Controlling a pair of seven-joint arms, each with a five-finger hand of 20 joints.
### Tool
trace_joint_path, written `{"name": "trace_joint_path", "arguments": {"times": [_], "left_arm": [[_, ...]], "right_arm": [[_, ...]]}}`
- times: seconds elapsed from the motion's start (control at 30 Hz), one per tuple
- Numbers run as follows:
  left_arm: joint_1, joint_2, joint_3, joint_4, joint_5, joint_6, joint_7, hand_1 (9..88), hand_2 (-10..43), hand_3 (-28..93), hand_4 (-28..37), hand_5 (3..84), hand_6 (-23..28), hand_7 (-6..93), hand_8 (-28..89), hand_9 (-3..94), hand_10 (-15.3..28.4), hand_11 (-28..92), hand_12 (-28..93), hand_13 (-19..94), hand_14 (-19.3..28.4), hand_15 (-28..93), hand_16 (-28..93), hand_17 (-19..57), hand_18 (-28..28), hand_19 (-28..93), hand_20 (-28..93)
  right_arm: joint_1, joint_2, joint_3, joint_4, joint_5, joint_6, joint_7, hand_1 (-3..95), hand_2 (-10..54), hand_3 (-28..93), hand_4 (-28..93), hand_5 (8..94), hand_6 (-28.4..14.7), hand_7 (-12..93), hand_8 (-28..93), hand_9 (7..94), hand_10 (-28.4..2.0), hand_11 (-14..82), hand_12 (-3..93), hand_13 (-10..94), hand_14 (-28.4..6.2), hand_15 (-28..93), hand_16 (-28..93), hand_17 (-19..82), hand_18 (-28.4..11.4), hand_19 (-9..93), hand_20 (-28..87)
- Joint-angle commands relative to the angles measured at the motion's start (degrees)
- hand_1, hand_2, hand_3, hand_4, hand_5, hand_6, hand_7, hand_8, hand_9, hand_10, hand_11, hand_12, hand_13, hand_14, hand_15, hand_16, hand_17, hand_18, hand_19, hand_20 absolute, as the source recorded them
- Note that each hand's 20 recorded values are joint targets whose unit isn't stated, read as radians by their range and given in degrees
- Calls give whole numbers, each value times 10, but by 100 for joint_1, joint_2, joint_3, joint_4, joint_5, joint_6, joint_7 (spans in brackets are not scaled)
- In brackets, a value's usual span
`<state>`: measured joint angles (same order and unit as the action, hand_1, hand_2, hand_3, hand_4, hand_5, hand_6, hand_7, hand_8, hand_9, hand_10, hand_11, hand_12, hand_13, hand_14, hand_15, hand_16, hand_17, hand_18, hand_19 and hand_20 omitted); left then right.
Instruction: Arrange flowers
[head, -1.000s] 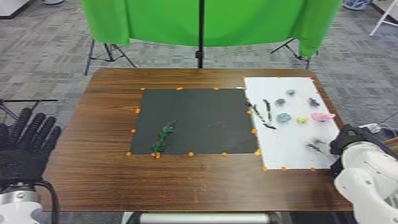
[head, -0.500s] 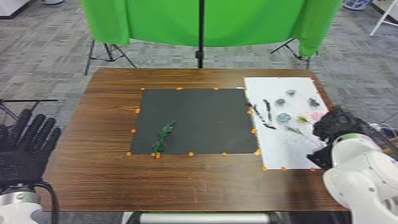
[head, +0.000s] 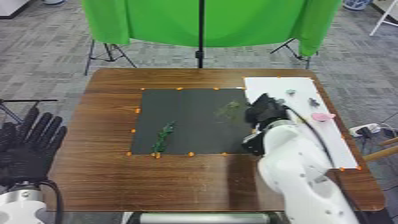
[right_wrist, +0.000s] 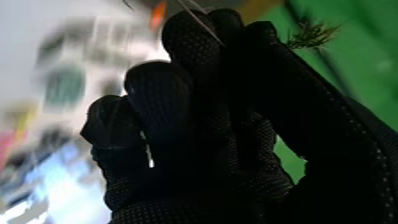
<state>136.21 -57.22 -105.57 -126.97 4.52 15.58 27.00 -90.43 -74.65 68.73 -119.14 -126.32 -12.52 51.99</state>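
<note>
Right of the middle, the right hand (head: 267, 114) pinches a thin green sprig (head: 232, 110) that pokes out left, over the black mat (head: 178, 106). The left hand (head: 25, 159), far left, is open.

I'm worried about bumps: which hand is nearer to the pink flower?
Right. In the head view, the right hand is left of the pink flower; the left hand is beyond the table's left edge.
</note>
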Motion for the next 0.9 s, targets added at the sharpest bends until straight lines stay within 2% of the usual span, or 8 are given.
{"name": "trace_joint_path", "arguments": {"times": [0.03, 0.27, 0.4, 0.43, 0.73, 0.9], "left_arm": [[-78, 143, 81, 18, 38, 97, -149, 217, 126, 793, -283, 399, 61, 104, -103, 354, 124, 133, 81, 288, 118, 135, -14, -45, 114, 273, 110], [-164, 264, 182, 29, 42, 128, -233, 218, 126, 794, -283, 399, 62, 104, -103, 354, 125, 133, 81, 288, 119, 136, -13, -44, 114, 273, 110], [-199, 339, 215, 31, 51, 160, -299, 219, 126, 794, -283, 398, 61, 104, -103, 354, 125, 133, 81, 288, 119, 136, -14, -44, 114, 273, 110], [-256, 369, 236, 56, 65, 181, -362, 219, 126, 794, -283, 398, 61, 104, -103, 354, 125, 134, 82, 288, 119, 136, -14, -44, 114, 273, 110], [-444, 464, 332, 147, 88, 214, -643, 219, 125, 795, -283, 398, 61, 104, -103, 354, 125, 133, 82, 287, 119, 136, -14, -45, 114, 273, 110], [-518, 508, 358, 167, 105, 216, -706, 219, 125, 795, -283, 398, 61, 105, -103, 354, 125, 133, 81, 288, 119, 135, -14, -45, 114, 273, 110]], "right_arm": [[287, -772, -793, 861, -70, -43, 85, 504, -95, 750, -107, 732, -32, 413, 182, 810, -148, 293, 486, 708, -139, 759, 325, 420, -261, 932, 496], [560, -1172, -1145, 1360, -211, 268, 125, 503, -95, 750, -104, 732, -29, 414, 179, 823, -132, 340, 474, 751, -116, 763, 348, 471, -257, 932, 539], [583, -1313, -1246, 1434, -194, 430, 225, 502, -95, 749, -105, 738, -28, 408, 180, 846, -115, 346, 453, 799, -87, 731, 351, 527, -245, 932, 552], [558, -1331, -1257, 1430, -193, 465, 239, 502, -95, 749, -105, 738, -28, 407, 183, 856, -114, 348, 443, 817, -77, 717, 349, 541, -242, 932, 554], [399, -1497, -1399, 1429, -273, 625, 229, 496, -95, 755, -107, 735, -31, 408, 184, 868, -118, 357, 422, 846, -61, 686, 364, 568, -231, 932, 554], [331, -1592, -1422, 1448, -271, 563, 252, 496, -95, 754, -111, 732, -33, 410, 183, 868, -120, 362, 414, 861, -51, 665, 365, 584, -224, 932, 543]]}}
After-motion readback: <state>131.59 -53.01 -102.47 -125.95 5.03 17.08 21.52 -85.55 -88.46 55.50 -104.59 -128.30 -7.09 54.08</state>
